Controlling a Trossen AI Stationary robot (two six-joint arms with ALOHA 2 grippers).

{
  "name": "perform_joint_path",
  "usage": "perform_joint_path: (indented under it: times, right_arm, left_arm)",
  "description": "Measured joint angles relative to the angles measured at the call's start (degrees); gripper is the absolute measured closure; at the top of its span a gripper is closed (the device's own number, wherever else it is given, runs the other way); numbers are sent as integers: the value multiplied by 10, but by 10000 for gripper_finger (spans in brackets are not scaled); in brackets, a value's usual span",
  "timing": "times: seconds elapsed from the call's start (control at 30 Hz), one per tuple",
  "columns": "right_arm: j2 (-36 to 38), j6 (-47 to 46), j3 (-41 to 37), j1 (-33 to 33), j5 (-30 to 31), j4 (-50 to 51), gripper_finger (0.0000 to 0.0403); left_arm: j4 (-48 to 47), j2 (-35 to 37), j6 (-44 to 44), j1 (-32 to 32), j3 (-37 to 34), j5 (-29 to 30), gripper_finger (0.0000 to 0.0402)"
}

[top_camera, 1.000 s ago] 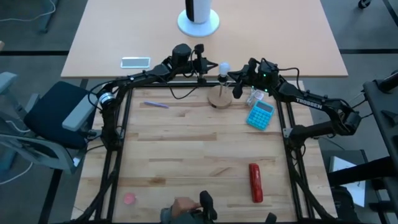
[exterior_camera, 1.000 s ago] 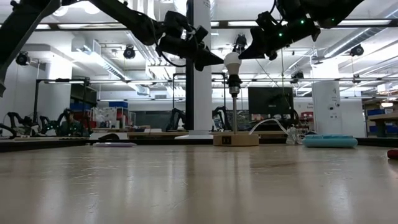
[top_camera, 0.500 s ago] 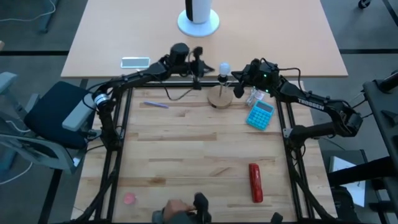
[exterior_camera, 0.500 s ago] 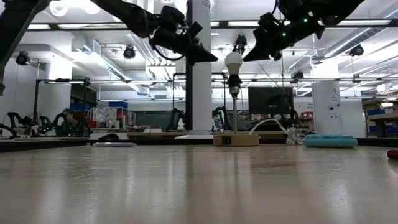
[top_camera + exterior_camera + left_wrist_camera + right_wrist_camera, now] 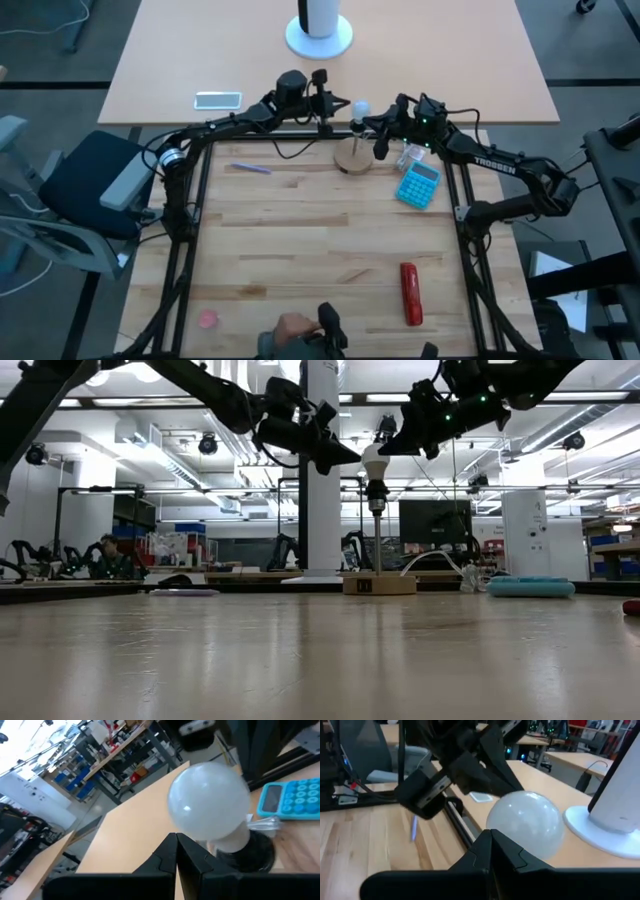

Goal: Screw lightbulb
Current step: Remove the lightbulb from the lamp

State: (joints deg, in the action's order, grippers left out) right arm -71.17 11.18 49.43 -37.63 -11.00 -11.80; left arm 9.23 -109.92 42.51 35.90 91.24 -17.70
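Lightbulb [image 5: 374, 460] sits at the top of a thin post that rises from a round wooden disc [image 5: 352, 157], upper centre of the overhead frame and just above centre in the table-level one. Its narrow end points down into the dark socket, so it stands upright and seated, which is presumably why nothing needs to support it.

Both arms reach in toward it from opposite sides. The left gripper [image 5: 340, 457] comes from the upper left of the table-level frame, its fingers pressed together into a single point whose tip is at the bulb's side; whether it touches the glass I cannot tell. The right gripper [image 5: 390, 444] comes from the upper right, likewise closed to a point, just beside the bulb's crown. Neither has hold of anything. In each wrist view the closed fingertips [image 5: 176, 851] sit at the left or lower-left edge of the white globe [image 5: 526, 822], so both are aimed off its centre.

With fingers closed on nothing, a turning grasp is not possible as things stand; my guess is that the bulb is already home, or that jaws must open before any twisting.

Blue calculator [image 5: 418, 184] lies right of the disc, clear of the work.
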Motion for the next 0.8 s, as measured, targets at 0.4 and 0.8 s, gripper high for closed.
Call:
perform_joint_path:
  times: [0.4,0.8]
  right_arm:
    - [-2,-3,0,0,4,-7,403]
    - [46,25,0,-11,105,92,403]
  left_arm:
    - [0,0,-3,-7,0,-39,401]
    - [-155,54,19,3,0,-144,401]
